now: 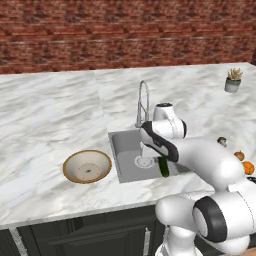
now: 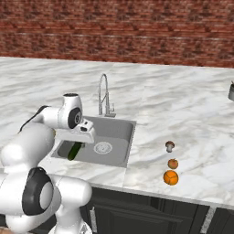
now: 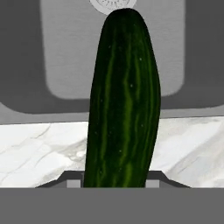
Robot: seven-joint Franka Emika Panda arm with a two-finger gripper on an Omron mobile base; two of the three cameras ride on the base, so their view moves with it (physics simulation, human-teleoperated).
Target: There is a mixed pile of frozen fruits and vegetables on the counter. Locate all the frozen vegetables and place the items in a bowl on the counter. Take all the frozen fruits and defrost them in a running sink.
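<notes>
Left base view: white marble counter [image 1: 45,115] with grey veining runs below a red brick wall [image 1: 125,30]; dark cabinets [image 1: 90,235] sit under its front edge. The grey steel sink [image 1: 127,150] is set into the counter with a curved chrome faucet [image 1: 143,102] behind it. The bowl [image 1: 87,166], tan rim and cream inside, rests on the counter just left of the sink. A small potted plant [image 1: 233,80] stands far right near the wall. At the right edge lie the mushroom [image 1: 222,141] and two orange fruits [image 1: 245,162], close together. The arm reaches over the sink's front right part; the cucumber [image 1: 163,166] hangs below the hand, long axis roughly level, free end over the basin floor.

Right base view: same counter, wall and sink [image 2: 112,137]. Mushroom [image 2: 170,146] and orange fruits [image 2: 171,171] sit in a short line on the counter right of the sink, well apart from it. The cucumber [image 2: 75,150] hangs at the sink's near left corner, roughly level, one end toward the front rim.

Hand view: the cucumber [image 3: 124,100] extends straight away from the gripper [image 3: 114,179], far tip overlapping the round drain [image 3: 113,4]; the basin lies beyond a strip of marble. The jaws stand narrow, clamped on the cucumber's near end.
</notes>
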